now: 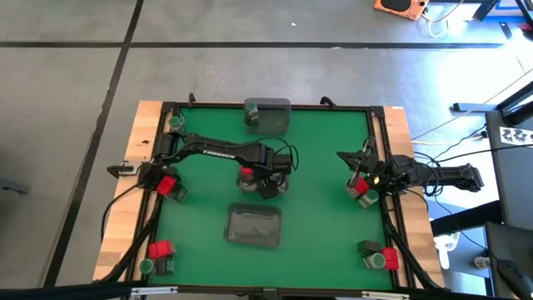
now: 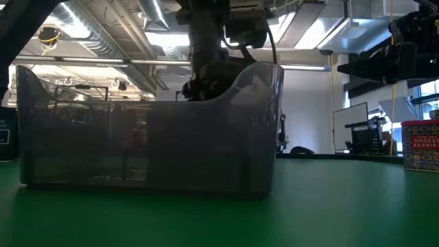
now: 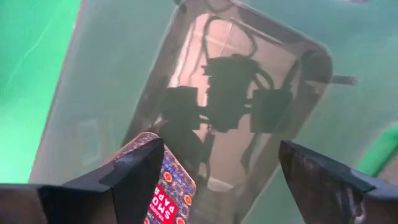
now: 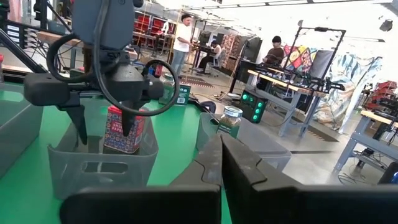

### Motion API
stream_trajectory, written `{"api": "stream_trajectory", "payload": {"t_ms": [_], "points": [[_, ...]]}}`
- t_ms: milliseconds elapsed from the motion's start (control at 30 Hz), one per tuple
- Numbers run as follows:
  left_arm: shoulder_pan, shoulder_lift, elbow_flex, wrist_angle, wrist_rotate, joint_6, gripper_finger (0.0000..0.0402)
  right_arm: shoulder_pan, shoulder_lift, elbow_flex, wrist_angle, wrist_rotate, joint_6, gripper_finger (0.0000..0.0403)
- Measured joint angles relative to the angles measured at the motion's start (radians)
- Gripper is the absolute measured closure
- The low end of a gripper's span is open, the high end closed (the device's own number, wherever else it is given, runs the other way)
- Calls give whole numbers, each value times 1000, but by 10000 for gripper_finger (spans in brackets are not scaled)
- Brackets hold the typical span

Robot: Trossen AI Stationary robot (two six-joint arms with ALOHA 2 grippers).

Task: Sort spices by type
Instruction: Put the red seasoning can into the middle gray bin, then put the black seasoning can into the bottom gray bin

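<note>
Green table [image 1: 316, 167]: trays [image 1: 254, 226], spices [image 1: 162, 248]

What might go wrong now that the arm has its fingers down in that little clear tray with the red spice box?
The open left gripper hangs in the clear tray with one finger right beside the red box. Rising, it might catch the box and tip it. The tray looks light, so a finger snagging its wall may drag it. The right gripper waits shut at the table's right side.

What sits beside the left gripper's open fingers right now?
In the right wrist view, a red spice box stands in a clear tray, beside one of the left gripper's fingers.
</note>
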Motion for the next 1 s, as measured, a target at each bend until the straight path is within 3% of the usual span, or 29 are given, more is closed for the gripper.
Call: {"api": "stream_trajectory", "payload": {"t_ms": [400,733,1000], "points": [[8,-18,26,-111,-105,-117,86,0,0,0,2,0,0,397],[7,-18,24,-58,-105,-60,86,0,0,0,2,0,0,397],[-22,-35,144,-224,-106,-60,86,0,0,0,2,0,0,397]]}}
